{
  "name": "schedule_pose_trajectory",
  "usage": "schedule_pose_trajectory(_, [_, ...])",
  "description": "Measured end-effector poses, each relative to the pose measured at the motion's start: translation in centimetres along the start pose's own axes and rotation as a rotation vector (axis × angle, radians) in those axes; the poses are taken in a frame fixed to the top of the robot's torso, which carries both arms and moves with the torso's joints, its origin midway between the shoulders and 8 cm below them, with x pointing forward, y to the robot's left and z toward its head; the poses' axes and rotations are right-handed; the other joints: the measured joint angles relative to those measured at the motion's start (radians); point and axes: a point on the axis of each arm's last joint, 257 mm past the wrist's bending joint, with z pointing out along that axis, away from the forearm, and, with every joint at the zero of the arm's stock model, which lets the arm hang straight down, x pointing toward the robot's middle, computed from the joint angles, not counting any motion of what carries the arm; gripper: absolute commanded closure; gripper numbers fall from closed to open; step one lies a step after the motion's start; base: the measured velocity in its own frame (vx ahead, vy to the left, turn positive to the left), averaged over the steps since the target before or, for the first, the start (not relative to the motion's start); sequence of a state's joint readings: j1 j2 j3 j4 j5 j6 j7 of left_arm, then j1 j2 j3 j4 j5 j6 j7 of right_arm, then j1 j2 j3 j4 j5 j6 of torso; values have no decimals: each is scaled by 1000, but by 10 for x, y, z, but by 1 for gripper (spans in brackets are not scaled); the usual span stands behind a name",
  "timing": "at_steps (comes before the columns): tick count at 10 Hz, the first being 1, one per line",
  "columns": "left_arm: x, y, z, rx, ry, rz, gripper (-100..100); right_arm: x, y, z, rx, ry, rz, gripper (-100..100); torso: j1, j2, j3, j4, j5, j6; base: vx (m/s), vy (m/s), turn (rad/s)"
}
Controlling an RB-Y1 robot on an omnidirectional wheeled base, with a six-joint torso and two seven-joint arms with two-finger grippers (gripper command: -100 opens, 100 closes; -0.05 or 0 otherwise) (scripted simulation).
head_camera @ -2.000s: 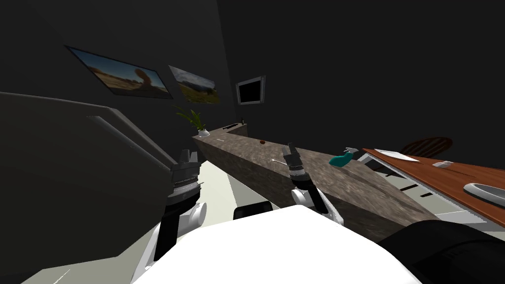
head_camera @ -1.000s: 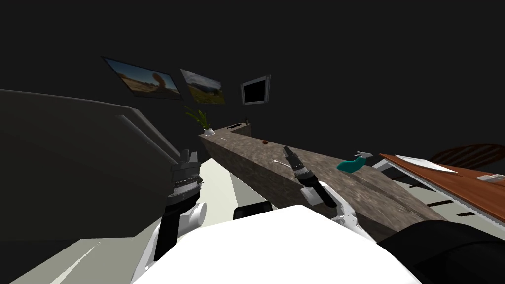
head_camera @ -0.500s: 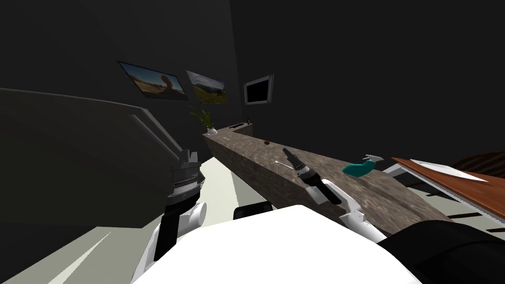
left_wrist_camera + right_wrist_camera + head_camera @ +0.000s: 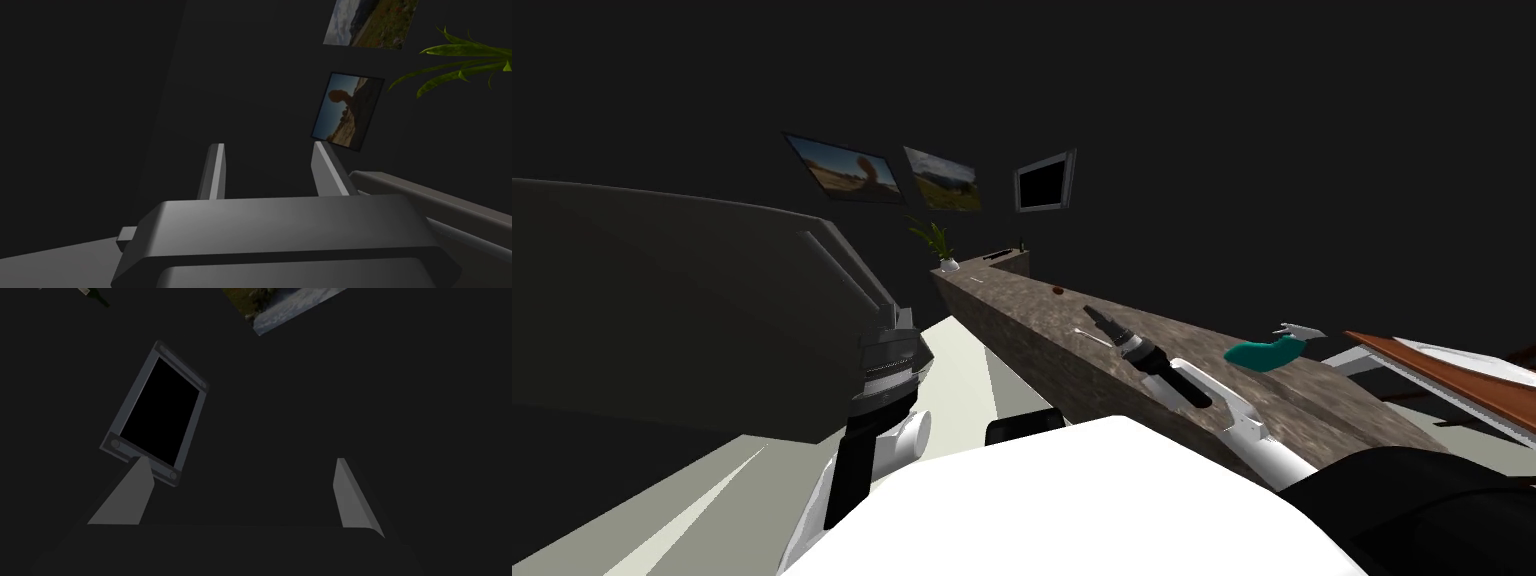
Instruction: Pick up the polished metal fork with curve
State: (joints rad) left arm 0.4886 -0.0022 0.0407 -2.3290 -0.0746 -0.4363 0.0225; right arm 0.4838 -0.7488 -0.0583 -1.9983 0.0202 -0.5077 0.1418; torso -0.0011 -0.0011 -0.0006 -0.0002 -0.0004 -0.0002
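Note:
A small pale fork (image 4: 1080,332) lies on the long mottled brown counter (image 4: 1022,315), partway along its top. My right gripper (image 4: 1093,313) hangs just above and beside the fork, its arm stretched out low over the counter. In the right wrist view the right gripper (image 4: 241,461) stands open with nothing between its fingers, and it faces a dark wall. My left gripper (image 4: 895,318) is held up at the left, off the counter; in the left wrist view the left gripper (image 4: 267,145) is open and empty.
A teal spray bottle (image 4: 1264,352) lies on the counter to the right of my right arm. A small brown object (image 4: 1058,290) and a potted plant (image 4: 944,248) sit farther along. A wooden table (image 4: 1442,372) is at far right, dark furniture (image 4: 672,300) at left.
My head view has swung, so the whole scene has slid right. My right arm has stretched forward and lower along the counter, bringing its gripper close to the fork. The left arm has kept still.

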Motion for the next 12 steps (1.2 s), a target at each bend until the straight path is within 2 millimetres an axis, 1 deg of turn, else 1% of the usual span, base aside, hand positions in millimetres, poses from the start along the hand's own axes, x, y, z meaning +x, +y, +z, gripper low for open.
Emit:
schedule_pose_trajectory(5, [0, 0, 0, 0, 0, 0, 0, 8, -29, -10, 46, 136, -108, -100, 0, 0, 0, 0, 0, 1, 9, -9, 111])
schedule_pose_trajectory(7, [0, 0, 0, 0, 0, 0, 0, 11, -45, -17, 69, 193, -149, -100, 1, 0, 0, 0, 0, 1, 14, -5, 107])
schedule_pose_trajectory(8, [0, 0, 0, 0, 0, 0, 0, 13, -55, -23, 84, 228, -170, -100, 1, -1, 0, 0, 0, 0, 12, -4, 92])
schedule_pose_trajectory(9, [0, 0, 0, 0, 0, 0, 0, 15, -58, -25, 90, 252, -186, -100, 1, 0, 0, 0, 0, 1, 12, 0, 160])
schedule_pose_trajectory(10, [0, 0, 0, 0, 0, 0, 0, 18, -68, -32, 108, 288, -207, -100, 1, -1, 0, 0, 0, 0, 11, -3, 82])
schedule_pose_trajectory(11, [0, 0, 0, 0, 0, 0, 0, 19, -72, -35, 116, 313, -222, -100, 1, 0, 0, 0, 0, 1, 16, 3, 182])
schedule_pose_trajectory(12, [0, 0, 0, 0, 0, 0, 0, 21, -83, -44, 135, 350, -241, -100, 1, -1, 0, 0, 0, 0, 15, -2, 71])
